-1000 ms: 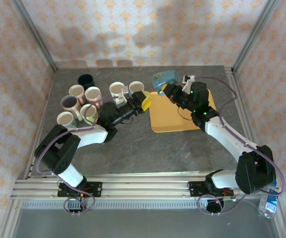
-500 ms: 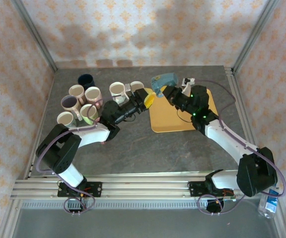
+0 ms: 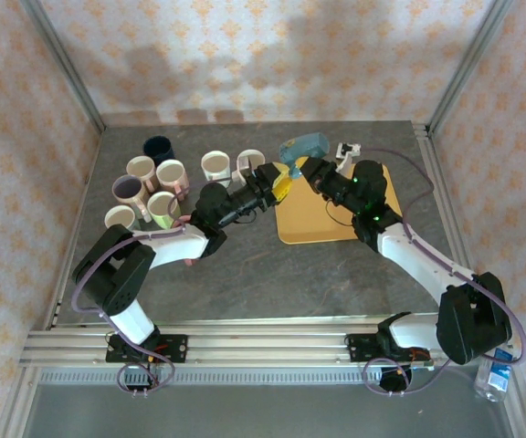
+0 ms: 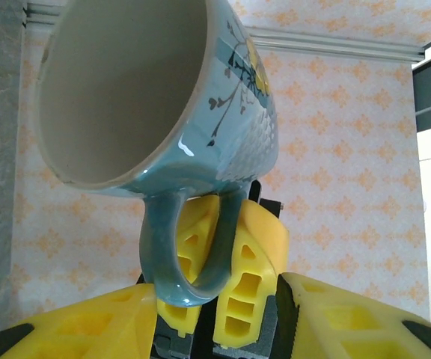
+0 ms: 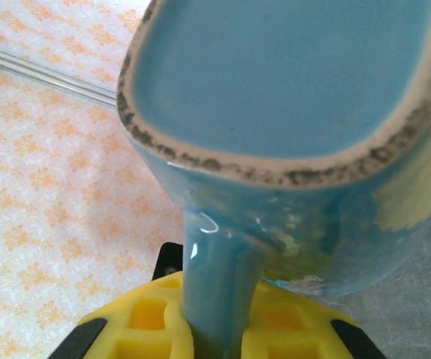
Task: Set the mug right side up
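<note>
Hanging over grey table [image 3: 245,269], wallpaper [image 3: 245,55] behind, right pincer [image 3: 301,168] clamps mug [image 3: 306,145]; left pincer [image 3: 279,184] parted.

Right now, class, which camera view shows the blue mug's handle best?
The left wrist view: the handle shows as a whole loop, side-on, yellow jaws shut on it. The right wrist view foreshortens it below the mug. In the top view the mug is small, its handle hard to make out.
</note>
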Controlling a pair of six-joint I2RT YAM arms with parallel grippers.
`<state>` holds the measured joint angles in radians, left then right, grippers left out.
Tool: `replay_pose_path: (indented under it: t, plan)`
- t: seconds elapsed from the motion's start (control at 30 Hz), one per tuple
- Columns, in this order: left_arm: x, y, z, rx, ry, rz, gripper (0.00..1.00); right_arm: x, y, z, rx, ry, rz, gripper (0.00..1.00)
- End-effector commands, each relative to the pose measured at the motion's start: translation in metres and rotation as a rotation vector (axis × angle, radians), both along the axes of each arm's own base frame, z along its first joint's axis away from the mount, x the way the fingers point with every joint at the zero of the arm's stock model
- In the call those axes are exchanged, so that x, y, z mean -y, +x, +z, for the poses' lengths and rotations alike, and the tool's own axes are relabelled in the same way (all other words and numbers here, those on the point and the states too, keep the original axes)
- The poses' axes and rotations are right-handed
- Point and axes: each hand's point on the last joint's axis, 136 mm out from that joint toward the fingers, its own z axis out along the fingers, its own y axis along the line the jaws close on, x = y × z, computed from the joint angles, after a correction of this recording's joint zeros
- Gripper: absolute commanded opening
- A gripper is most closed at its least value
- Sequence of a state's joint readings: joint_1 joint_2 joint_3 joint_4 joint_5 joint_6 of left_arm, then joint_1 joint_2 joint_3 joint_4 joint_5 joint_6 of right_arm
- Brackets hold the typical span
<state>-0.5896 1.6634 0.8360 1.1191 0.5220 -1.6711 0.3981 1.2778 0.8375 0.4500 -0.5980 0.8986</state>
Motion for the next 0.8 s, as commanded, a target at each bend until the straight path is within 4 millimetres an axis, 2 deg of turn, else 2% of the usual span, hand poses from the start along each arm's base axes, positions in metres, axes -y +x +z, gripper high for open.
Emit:
replay_pose_path:
  t: [0.0, 0.27, 0.37, 0.6, 0.77]
  plan:
    - [0.004, 0.002, 0.023, 0.032, -0.07, 0.002, 0.46, -0.007, -0.016, 0.05, 0.177, 0.079, 0.039, 0.0]
    - [0.01, 0.002, 0.018, 0.0, -0.087, -0.015, 0.44, -0.013, -0.02, 0.052, 0.198, 0.093, 0.039, 0.0]
    - [0.005, 0.002, 0.019, -0.001, -0.11, 0.005, 0.35, -0.013, -0.022, 0.054, 0.2, 0.095, 0.041, 0.0]
    - [0.001, 0.009, 0.027, 0.017, -0.13, 0.047, 0.23, -0.02, -0.032, 0.058, 0.217, 0.097, 0.08, 0.0]
    - [-0.003, 0.011, 0.034, 0.059, -0.116, 0.078, 0.1, -0.02, -0.037, 0.05, 0.209, 0.068, 0.077, 0.0]
